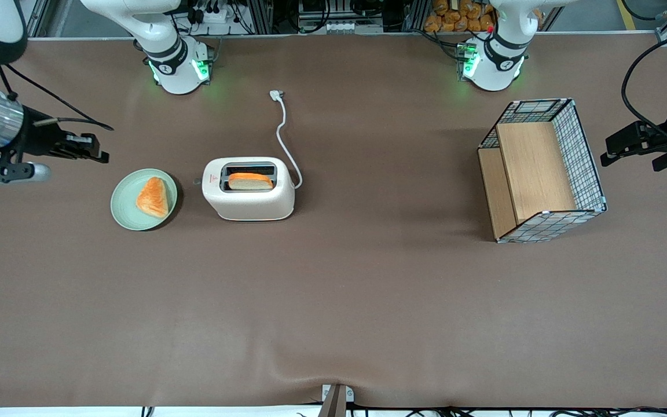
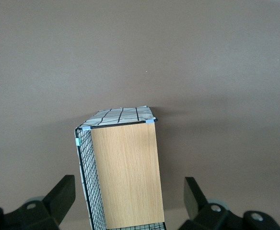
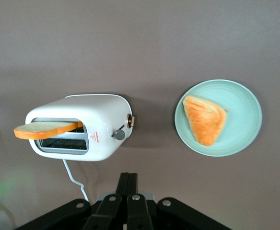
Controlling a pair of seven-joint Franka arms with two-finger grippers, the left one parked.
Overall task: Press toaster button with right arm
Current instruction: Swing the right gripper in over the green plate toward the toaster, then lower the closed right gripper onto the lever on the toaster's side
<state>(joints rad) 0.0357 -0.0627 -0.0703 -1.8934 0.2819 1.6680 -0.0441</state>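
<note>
The cream-white toaster [image 1: 249, 188] [image 3: 97, 124] stands mid-table with a slice of bread [image 1: 250, 180] [image 3: 46, 129] in one slot. The toaster button [image 1: 197, 181] [image 3: 119, 134] is a small grey tab on the narrow end that faces the plate. My right arm's gripper [image 1: 101, 155] [image 3: 128, 176] hovers above the table toward the working arm's end, past the plate and well away from the toaster. Its two black fingers are pressed together, shut on nothing.
A pale green plate [image 1: 122, 202] [image 3: 245, 100] holding a triangular toast piece [image 1: 153, 197] lies between gripper and toaster. The white cord [image 1: 284, 133] trails from the toaster toward the arm bases. A wire-and-wood basket [image 1: 542, 171] [image 2: 123, 172] lies toward the parked arm's end.
</note>
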